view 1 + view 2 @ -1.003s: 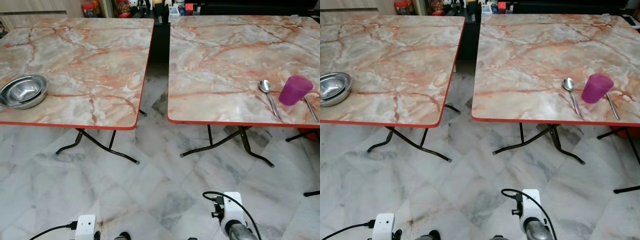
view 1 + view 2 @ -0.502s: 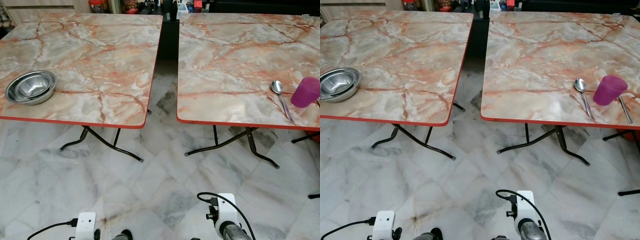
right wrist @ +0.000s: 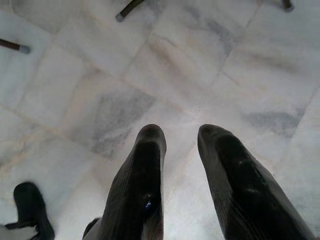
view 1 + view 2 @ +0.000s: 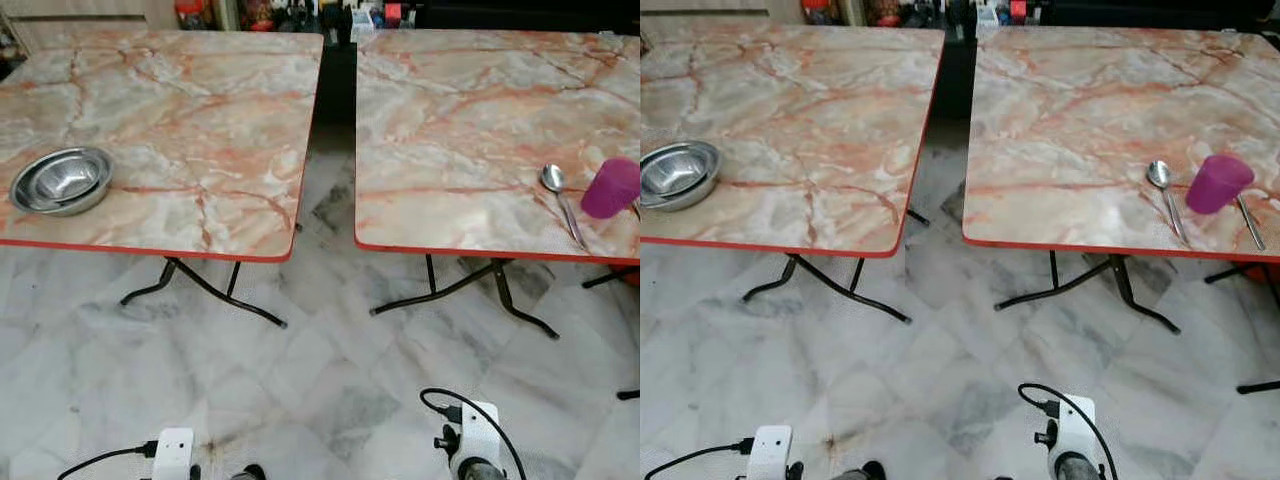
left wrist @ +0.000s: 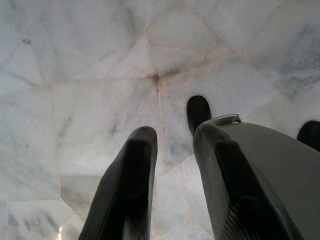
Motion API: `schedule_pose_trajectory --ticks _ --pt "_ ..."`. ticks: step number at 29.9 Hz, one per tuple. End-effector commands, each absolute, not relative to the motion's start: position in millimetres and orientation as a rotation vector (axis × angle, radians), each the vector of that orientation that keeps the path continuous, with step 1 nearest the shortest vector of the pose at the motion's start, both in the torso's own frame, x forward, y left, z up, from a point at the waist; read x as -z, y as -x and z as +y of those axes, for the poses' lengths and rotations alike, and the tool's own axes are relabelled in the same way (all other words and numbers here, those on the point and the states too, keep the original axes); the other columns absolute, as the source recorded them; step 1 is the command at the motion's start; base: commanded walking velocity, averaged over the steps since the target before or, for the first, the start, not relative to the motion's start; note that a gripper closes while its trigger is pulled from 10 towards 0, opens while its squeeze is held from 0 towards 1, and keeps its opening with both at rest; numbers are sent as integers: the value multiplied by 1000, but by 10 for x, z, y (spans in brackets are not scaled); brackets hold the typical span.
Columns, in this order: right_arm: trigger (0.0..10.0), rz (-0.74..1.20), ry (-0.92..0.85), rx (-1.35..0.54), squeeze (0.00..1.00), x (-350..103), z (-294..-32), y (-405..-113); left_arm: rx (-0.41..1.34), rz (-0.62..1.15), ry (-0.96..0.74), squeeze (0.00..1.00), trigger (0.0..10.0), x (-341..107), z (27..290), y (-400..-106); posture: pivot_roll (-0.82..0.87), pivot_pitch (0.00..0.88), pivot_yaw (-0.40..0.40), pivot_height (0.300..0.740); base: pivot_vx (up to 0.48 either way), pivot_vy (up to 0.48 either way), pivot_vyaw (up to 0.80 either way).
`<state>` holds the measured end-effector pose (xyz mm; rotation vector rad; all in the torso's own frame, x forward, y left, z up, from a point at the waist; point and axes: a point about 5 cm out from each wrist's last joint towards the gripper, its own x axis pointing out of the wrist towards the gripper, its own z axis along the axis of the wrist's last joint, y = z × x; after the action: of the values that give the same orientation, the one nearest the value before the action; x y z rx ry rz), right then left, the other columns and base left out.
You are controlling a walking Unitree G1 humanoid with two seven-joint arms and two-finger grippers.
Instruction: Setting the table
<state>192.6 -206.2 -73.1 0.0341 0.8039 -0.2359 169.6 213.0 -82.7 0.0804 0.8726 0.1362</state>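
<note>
While both arms hang low over the pale marble floor (image 4: 320, 380), the things for the table sit well ahead of them on two marble-patterned tabletops with red edges. On the left tabletop (image 4: 200, 120), near its front left corner, stand two steel bowls (image 4: 62, 181), one nested inside the other. On the right tabletop (image 4: 460, 110), near its front right corner, a spoon (image 4: 562, 201) lies with its bowl pointing away from the robot, and just beside it on the right stands a purple cup (image 4: 611, 187). Beyond the cup lies a second thin piece of cutlery (image 4: 1248, 222); what kind it is I cannot tell.

The left tool (image 5: 172, 137) points down at the floor, its two black fingers a little apart with nothing between them, and a dark foot (image 5: 198, 111) of the robot shows beyond them. The right tool (image 3: 181, 134) also points at the floor tiles, its fingers apart and empty. Both tools are far below and well short of the bowls, the spoon and the cup, touching none of them. A narrow dark gap (image 4: 338, 90) separates the two tabletops.
</note>
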Motion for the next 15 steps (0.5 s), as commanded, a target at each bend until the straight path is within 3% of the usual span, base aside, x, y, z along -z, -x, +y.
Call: schedule_pose_trajectory --ticks 1,15 --pt "10000 826 -36 245 0 757 -2058 -1885 -138 913 -97 0 10000 869 2154 -1603 -42 154 -5 740 334 0 0" --pt "10000 830 -33 239 0 764 -2037 -1880 -136 943 -106 0 10000 889 2197 -1546 -42 163 -3 740 358 0 0"
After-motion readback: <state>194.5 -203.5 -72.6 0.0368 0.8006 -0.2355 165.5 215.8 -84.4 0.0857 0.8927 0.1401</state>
